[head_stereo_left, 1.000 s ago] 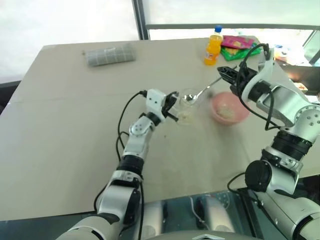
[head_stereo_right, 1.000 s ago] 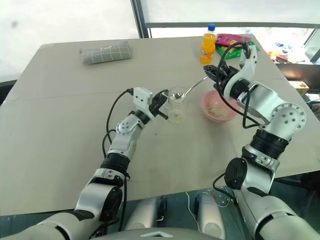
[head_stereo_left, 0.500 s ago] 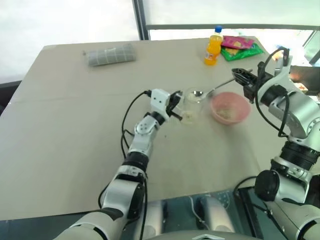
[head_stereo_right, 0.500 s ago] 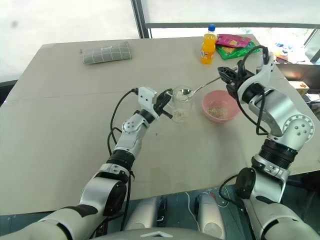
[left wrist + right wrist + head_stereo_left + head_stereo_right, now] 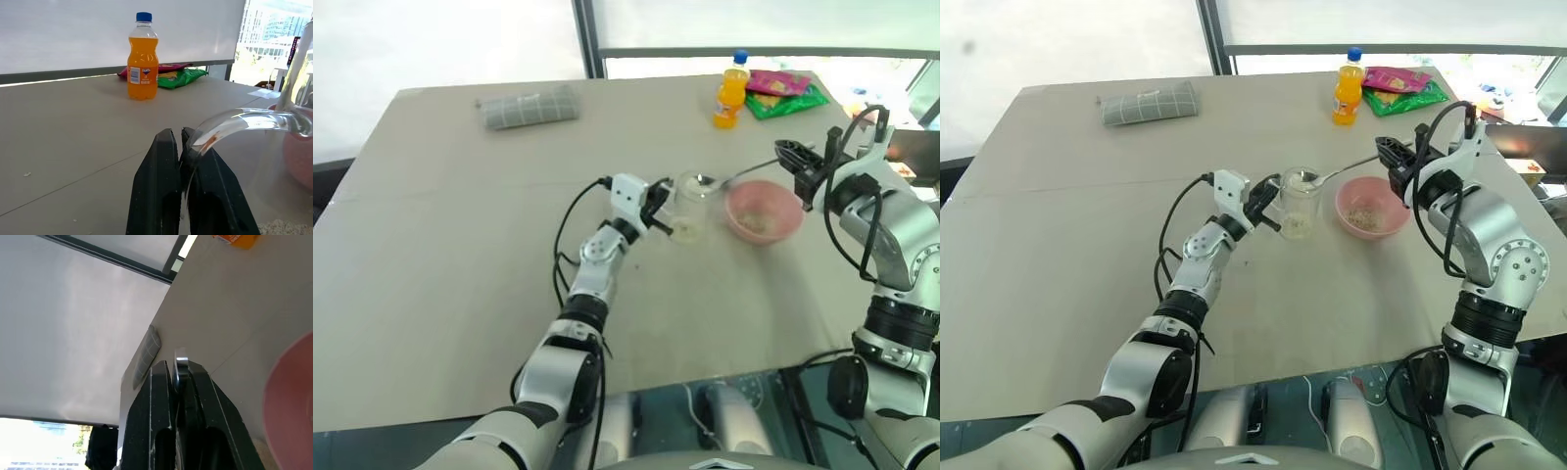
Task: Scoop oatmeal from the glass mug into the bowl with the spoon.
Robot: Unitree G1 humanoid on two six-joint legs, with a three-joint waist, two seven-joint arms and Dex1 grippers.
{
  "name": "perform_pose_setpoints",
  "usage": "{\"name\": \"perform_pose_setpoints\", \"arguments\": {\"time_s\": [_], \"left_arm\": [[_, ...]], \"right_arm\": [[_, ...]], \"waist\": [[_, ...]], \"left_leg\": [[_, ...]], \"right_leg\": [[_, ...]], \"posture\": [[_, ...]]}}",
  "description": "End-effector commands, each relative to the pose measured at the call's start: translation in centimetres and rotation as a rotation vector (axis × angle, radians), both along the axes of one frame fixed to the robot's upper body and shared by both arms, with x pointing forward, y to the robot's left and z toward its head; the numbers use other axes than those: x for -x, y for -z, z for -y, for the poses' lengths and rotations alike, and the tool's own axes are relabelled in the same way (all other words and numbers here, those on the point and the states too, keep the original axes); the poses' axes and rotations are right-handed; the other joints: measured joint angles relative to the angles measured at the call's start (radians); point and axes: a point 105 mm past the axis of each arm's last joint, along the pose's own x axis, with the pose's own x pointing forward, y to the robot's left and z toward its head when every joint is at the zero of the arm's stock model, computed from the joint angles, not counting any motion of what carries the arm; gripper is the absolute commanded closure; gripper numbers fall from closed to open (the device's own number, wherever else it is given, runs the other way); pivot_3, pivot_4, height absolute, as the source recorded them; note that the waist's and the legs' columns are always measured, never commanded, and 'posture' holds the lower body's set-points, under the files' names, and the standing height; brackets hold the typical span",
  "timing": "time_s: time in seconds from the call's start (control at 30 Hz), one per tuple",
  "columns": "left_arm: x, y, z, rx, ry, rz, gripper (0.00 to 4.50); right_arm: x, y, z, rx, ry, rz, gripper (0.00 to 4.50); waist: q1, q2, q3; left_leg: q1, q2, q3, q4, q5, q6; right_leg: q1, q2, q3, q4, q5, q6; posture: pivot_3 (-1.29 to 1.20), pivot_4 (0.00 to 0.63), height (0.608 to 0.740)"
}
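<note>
The glass mug (image 5: 690, 206) stands upright on the table with a little oatmeal (image 5: 685, 230) at its bottom. My left gripper (image 5: 656, 204) is shut on the mug's handle (image 5: 234, 122). The spoon (image 5: 739, 172) lies almost level, and its oval end (image 5: 1304, 179) hovers over the mug's rim. Whether it carries flakes is too small to tell. My right gripper (image 5: 790, 157) is shut on the spoon's handle (image 5: 181, 364), above the far edge of the pink bowl (image 5: 788, 217). The bowl sits just right of the mug and holds a small heap of oatmeal (image 5: 1363, 216).
An orange bottle (image 5: 731, 90) and snack packets (image 5: 783, 93) stand at the table's far right. A grey folded cloth (image 5: 530, 106) lies at the far left. The table's right edge runs close behind my right arm.
My right gripper has swung to the right and rolled, drawing the spoon back so its oval end sits at the mug's rim. The mug has shifted slightly right in my left gripper.
</note>
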Motion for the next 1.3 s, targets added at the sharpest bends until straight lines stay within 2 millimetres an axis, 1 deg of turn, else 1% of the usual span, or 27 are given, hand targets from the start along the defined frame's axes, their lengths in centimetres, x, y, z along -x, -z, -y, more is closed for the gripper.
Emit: {"name": "perform_pose_setpoints", "arguments": {"time_s": [0.03,0.2,0.33,0.4,0.5,0.53,0.63,0.7,0.77,0.87,0.93,1.03,1.17,1.2,1.3], "left_arm": [[0.0,-1.2,0.4,0.028,0.020,0.030,4.49],[0.0,-0.9,0.3,0.023,0.022,0.022,4.49],[0.0,-1.0,0.1,0.023,0.020,0.025,4.49],[0.0,-1.0,0.0,0.022,0.018,0.027,4.49],[-0.1,-0.9,-0.2,0.017,0.013,0.026,4.49],[-0.1,-0.8,-0.5,0.014,0.007,0.025,4.49],[-0.1,-0.7,-1.1,0.011,-0.008,0.022,4.49],[-0.1,-0.6,-1.4,0.009,-0.014,0.022,4.49],[-0.1,-0.7,-1.7,0.007,-0.022,0.024,4.49],[-0.1,-0.9,-2.1,0.004,-0.032,0.033,4.49],[-0.1,-1.1,-2.4,0.007,-0.042,0.038,4.49],[0.1,-1.5,-3.1,-0.003,-0.064,0.063,4.49],[0.7,-3.1,-3.5,-0.007,-0.085,0.132,4.49],[0.8,-3.3,-3.6,-0.004,-0.089,0.135,4.49],[1.3,-3.5,-4.2,-0.004,-0.113,0.130,4.49]], "right_arm": [[0.4,-0.8,0.5,-0.055,0.024,0.032,4.50],[0.8,-1.8,1.4,-0.114,0.023,0.064,4.50],[1.2,-2.3,2.5,-0.120,0.043,0.073,4.50],[1.4,-2.6,3.3,-0.127,0.060,0.080,4.50],[1.4,-2.7,5.1,-0.133,0.116,0.079,4.50],[1.3,-2.6,6.2,-0.129,0.146,0.075,4.50],[1.1,-2.0,8.4,-0.102,0.205,0.059,4.50],[0.8,-1.5,9.3,-0.090,0.223,0.046,4.50],[0.3,-0.8,9.8,-0.029,0.246,0.025,4.50],[-0.3,-0.4,9.8,0.078,0.256,0.022,4.50],[-0.7,-0.5,9.1,0.218,0.243,0.048,4.50],[-1.2,-0.8,7.9,0.474,0.224,0.116,4.50],[-1.5,-1.8,6.2,0.711,0.182,0.269,4.50],[-1.4,-1.9,5.9,0.769,0.170,0.302,4.50],[-0.7,-2.5,3.9,1.004,0.086,0.476,4.50]], "waist": [[0.001,0.000,0.000],[0.000,0.000,0.000],[0.000,0.000,0.000],[0.000,0.000,0.000],[0.000,0.000,0.000],[0.001,0.000,0.000],[0.002,0.000,0.000],[0.000,0.000,0.000],[-0.004,0.000,0.000],[-0.006,0.000,0.000],[-0.006,0.000,0.000],[-0.007,0.000,0.000],[-0.003,0.000,0.000],[-0.002,0.000,0.000],[0.004,0.000,0.000]], "left_leg": [[0.000,0.000,0.000,0.000,0.000,0.000],[0.000,0.000,0.000,0.000,0.000,0.000],[-0.001,0.000,0.000,0.000,0.000,0.000],[-0.001,0.000,0.000,0.000,0.000,0.000],[-0.001,0.000,0.000,0.000,0.000,0.000],[-0.001,0.000,0.000,0.000,0.000,0.000],[-0.001,0.000,0.001,0.000,0.000,0.000],[0.000,0.000,0.001,0.000,0.000,0.000],[0.001,0.001,0.001,0.000,0.000,0.000],[0.001,0.002,0.001,0.000,0.000,0.000],[0.001,0.002,0.001,0.000,0.000,0.000],[0.001,0.002,0.001,0.000,0.000,0.000],[0.001,0.002,0.001,0.000,0.000,0.000],[0.000,0.002,0.001,0.000,0.000,0.000],[-0.001,0.002,0.001,0.000,0.000,0.000]], "right_leg": [[0.000,0.000,0.000,0.000,0.000,0.000],[0.000,0.000,0.000,0.000,0.000,0.000],[0.000,0.000,0.000,-0.001,0.000,0.000],[0.000,0.000,0.000,-0.001,0.000,0.000],[0.000,0.000,0.000,-0.001,0.000,0.000],[0.000,0.000,0.000,-0.001,0.000,0.000],[0.000,0.000,0.000,-0.001,0.000,0.000],[0.000,0.000,0.000,-0.001,0.000,0.000],[0.000,0.001,0.002,-0.001,0.000,0.000],[0.000,0.001,0.002,-0.001,0.000,0.000],[0.000,0.002,0.003,-0.001,0.000,0.000],[0.000,0.002,0.004,-0.001,0.000,0.000],[-0.001,0.002,0.003,-0.001,0.000,0.000],[-0.001,0.002,0.003,-0.001,0.000,0.000],[-0.001,0.002,0.003,-0.003,0.000,0.000]], "posture": [[0.00,0.150,0.740],[0.00,0.150,0.740],[0.00,0.150,0.740],[0.00,0.150,0.740],[0.00,0.150,0.740],[0.00,0.150,0.740],[0.00,0.150,0.740],[0.00,0.150,0.740],[0.00,0.150,0.740],[0.00,0.150,0.740],[0.00,0.150,0.740],[0.00,0.150,0.740],[0.00,0.150,0.740],[0.00,0.150,0.740],[0.00,0.150,0.740]]}}
